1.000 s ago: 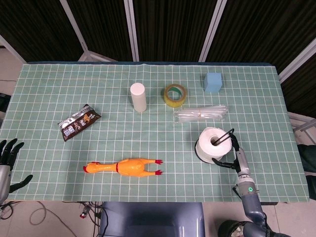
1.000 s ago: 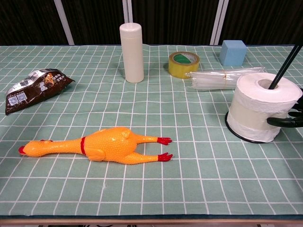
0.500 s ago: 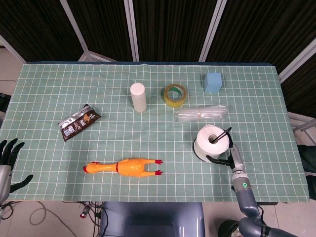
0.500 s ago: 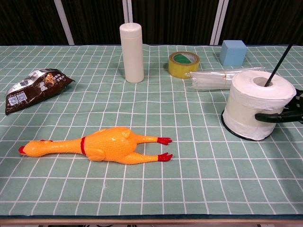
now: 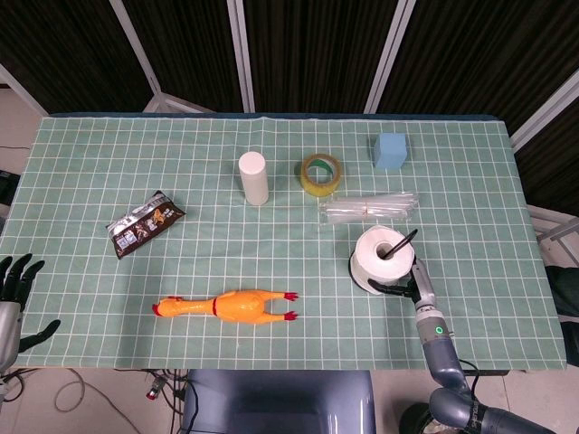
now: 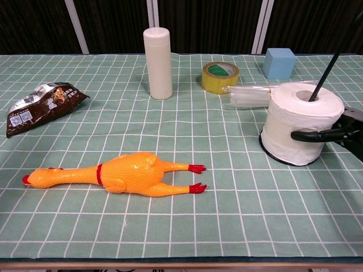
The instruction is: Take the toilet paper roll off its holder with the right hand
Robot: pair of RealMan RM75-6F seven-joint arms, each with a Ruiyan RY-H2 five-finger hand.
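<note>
The toilet paper roll (image 5: 381, 255) stands on its holder (image 6: 325, 63), a black rod tilting out of the core, at about four o'clock on the table (image 5: 81, 181). The right hand (image 6: 334, 135) presses dark fingers (image 6: 309, 136) against the roll's near side at five o'clock; whether they fully clasp it I cannot tell. A bundle of clear straws (image 5: 369, 208) lies just beyond at twelve o'clock, with a yellow tape ring (image 5: 321, 174) and a blue block (image 5: 391, 151) farther back. A white bottle (image 5: 253, 178) stands near centre. A rubber chicken (image 5: 226, 306) lies at seven o'clock, a snack bag (image 5: 143, 222) at nine. The left hand (image 5: 14, 289) hangs released off the table's edge at eight o'clock.
</note>
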